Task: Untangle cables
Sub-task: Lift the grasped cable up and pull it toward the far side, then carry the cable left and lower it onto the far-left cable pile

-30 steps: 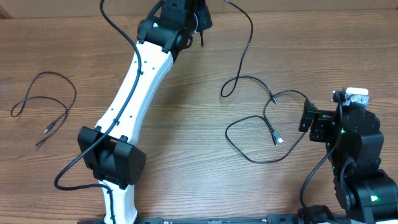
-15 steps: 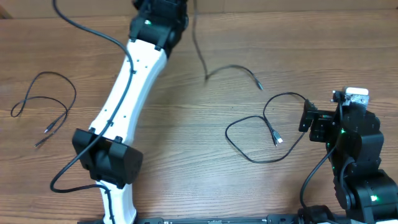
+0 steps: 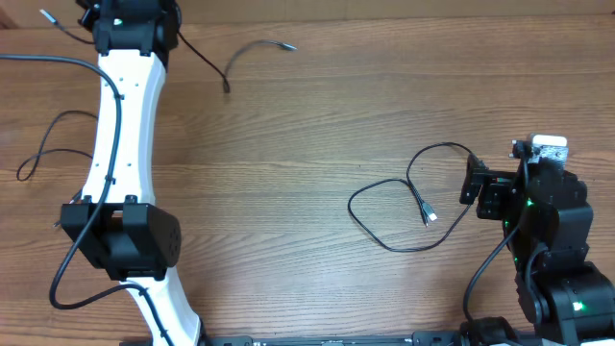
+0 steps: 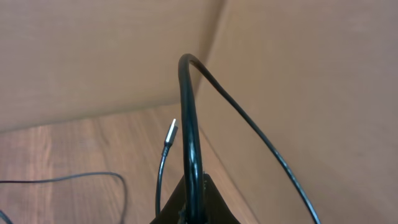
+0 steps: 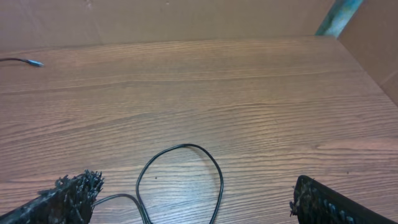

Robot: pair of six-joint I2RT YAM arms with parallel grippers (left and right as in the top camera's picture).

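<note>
Now, you are looking at three cables spread across the tabletop [image 3: 288, 173].
Left arm [image 3: 120, 144]: it is reaching to the far left corner, by the brown wall [image 4: 93, 56].
Left jaws: they are pressing together on the held cable [image 4: 188, 112], pinching it at the bottom edge of your left wrist view.
Held cable: it is rising from the jaws in a tight arch and falling away to the right. Overhead, you are seeing one stretch trailing right of the arm and curving up to a plug end [image 3: 291, 46]. You cannot tell whether that stretch is touching the tabletop.
Second plug [image 4: 171, 130]: it is pointing upward just left of the arch.
Left cable [image 3: 38, 159]: it is lying loosely looped at the left side, partly hiding behind the arm.
Right arm [image 3: 548, 240]: it is sitting at the right edge.
Right jaws: they are standing spread wide, gripping nothing.
Looped cable [image 5: 180, 147]: it is lying flat in an open loop just ahead of the right jaws, well apart from the other two.
</note>
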